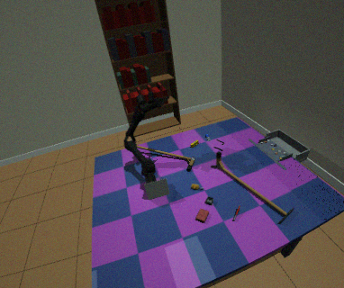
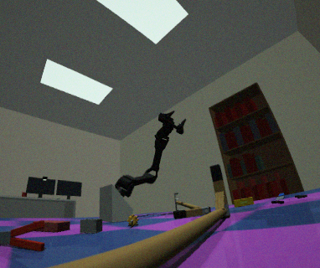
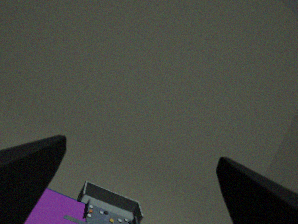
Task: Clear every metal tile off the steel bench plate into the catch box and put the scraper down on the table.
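Note:
My gripper (image 1: 164,101) (image 2: 178,119) (image 3: 142,149) is open and empty, raised high above the table. A long scraper (image 1: 250,188) (image 2: 157,247) lies on the table, with a wide T-shaped blade at the near end and an upright dark-topped block at the other. A second, shorter wooden-handled tool (image 1: 167,155) lies beside the arm. The grey steel plate (image 1: 268,151) is at the table's right back edge, against the walled catch box (image 1: 301,156) (image 3: 119,201). Several small tiles (image 1: 273,145) (image 3: 111,220) lie on the plate; whether any lie inside the box is unclear.
A red block (image 1: 202,215), a small dark box (image 1: 209,201), a yellow lump (image 1: 195,186) and a red-handled tool (image 1: 237,212) lie near the long handle. A yellow block (image 1: 194,144) (image 2: 243,202), a blue item (image 1: 207,137) and dark bent rods (image 1: 219,148) lie farther back.

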Available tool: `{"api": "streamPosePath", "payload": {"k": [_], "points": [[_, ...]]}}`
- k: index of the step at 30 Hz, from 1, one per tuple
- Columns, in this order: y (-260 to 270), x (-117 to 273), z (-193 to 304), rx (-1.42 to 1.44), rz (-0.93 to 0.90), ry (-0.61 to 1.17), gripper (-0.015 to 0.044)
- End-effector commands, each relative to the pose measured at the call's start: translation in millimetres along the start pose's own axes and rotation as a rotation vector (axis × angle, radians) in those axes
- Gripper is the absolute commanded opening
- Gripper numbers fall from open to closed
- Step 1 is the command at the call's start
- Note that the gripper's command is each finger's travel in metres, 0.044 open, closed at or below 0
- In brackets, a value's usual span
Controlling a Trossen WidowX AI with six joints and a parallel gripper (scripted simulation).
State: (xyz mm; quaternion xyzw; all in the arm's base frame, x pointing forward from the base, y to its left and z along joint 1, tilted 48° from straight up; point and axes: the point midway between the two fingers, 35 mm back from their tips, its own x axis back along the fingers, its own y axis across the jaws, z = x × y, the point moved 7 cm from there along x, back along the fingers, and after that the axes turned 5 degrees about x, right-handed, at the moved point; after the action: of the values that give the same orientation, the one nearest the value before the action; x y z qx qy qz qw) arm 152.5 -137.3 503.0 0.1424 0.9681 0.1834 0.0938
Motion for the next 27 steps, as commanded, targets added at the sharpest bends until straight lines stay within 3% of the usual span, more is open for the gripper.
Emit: {"api": "streamPosePath", "payload": {"k": [1, 27], "points": [[-14, -2, -3, -0.012, 0.033, -0.010, 0.0440], [-106, 12, -25, -0.064, 0.267, -0.109, 0.0440]]}}
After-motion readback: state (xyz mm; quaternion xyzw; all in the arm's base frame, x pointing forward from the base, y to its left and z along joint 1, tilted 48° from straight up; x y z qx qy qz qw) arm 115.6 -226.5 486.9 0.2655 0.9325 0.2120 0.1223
